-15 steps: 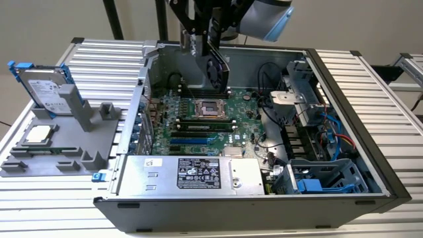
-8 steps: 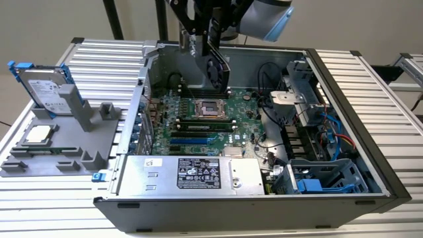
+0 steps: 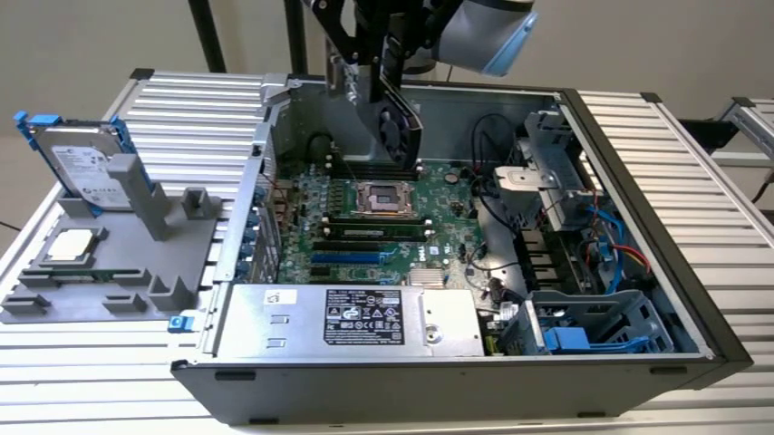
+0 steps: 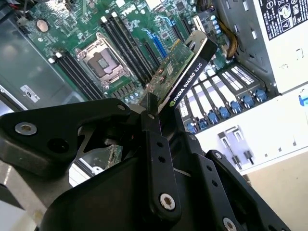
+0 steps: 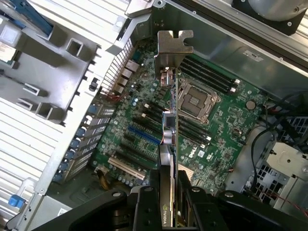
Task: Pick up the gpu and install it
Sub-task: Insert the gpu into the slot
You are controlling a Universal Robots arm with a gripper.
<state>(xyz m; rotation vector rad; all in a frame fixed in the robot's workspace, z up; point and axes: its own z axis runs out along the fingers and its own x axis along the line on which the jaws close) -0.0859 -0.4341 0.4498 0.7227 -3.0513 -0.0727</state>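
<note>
open grey sheet-metal pc case (image 3: 362,391) lying on its side, flat green motherboard (image 3: 450,181) inside with long ribbed slots. black angular gripper (image 4: 151,114) clenched on the gpu (image 4: 185,72), pinching the thin card on both faces. gpu held on edge in the air above the motherboard: green board, glossy black cooler, silver bracket (image 5: 173,48) at its far end.

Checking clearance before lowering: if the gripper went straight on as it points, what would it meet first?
Probably the motherboard: the gripper, shut on the gpu, points down into the case with the card leading. Which slot or socket lies below is unclear.
</note>
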